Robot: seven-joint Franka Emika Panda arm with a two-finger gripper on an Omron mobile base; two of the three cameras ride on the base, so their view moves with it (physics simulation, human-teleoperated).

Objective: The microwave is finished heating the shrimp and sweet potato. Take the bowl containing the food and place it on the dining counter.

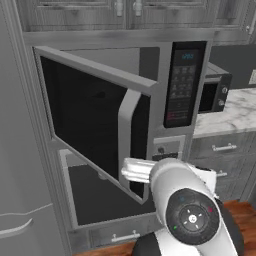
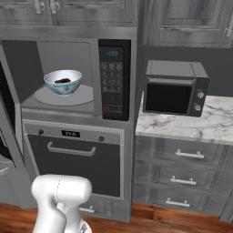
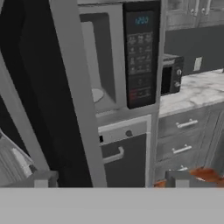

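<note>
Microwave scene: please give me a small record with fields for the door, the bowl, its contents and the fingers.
microwave door: swung open to the left
bowl: upright on the round plate inside the microwave
contents: a dark piece shows, probably the sweet potato; shrimp cannot be made out
fingers: apart, nothing between them, beside the open door
countertop appliance: on the marble counter

You have a small black countertop appliance [image 2: 175, 88] with two knobs on its right side, standing on a white marble counter [image 2: 205, 127]; grey drawers [image 2: 189, 154] with bar handles sit beneath it. An oven [image 2: 75, 157] with a horizontal handle sits low in the cabinet column; grey upper cabinets [image 2: 68, 11] run above; wood floor [image 2: 182, 220] below.
</note>
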